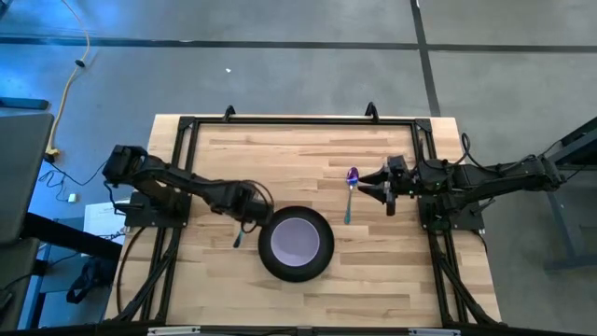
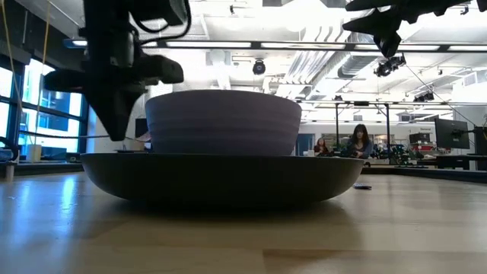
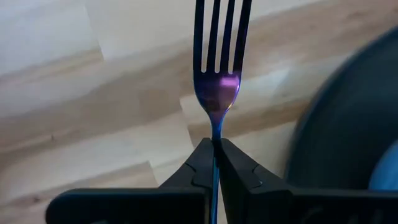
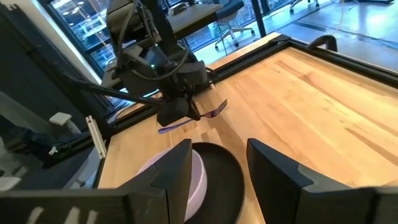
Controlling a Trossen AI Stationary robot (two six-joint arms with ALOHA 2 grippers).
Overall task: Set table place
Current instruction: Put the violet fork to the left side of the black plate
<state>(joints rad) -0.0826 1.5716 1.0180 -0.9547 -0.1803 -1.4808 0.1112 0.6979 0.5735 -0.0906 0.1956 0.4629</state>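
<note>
A round black plate (image 1: 297, 269) lies on the table near its front middle, with a lavender bowl (image 1: 297, 239) standing in it. Just left of the plate, my left gripper (image 1: 250, 213) points down and is shut on a purple-and-teal fork (image 3: 217, 62). A purple-and-teal spoon (image 1: 350, 193) lies flat on the wood right of the plate. My right gripper (image 1: 375, 183) hovers open beside the spoon's bowl end, with nothing between its fingers (image 4: 180, 174). My left gripper pinches the fork's thin handle (image 3: 215, 132) between its two fingers, a short way behind the tines. The fingers come from above, pointing down, and stand across the handle. The fork (image 4: 186, 121) sits roughly level, lifted clear of the table beside the plate's left rim.
A black rail frame (image 1: 298, 121) edges the tabletop. Bare wood lies at the far middle (image 1: 280, 154) and in front of the plate (image 1: 373, 289). People sit in the room beyond the table (image 2: 358, 141).
</note>
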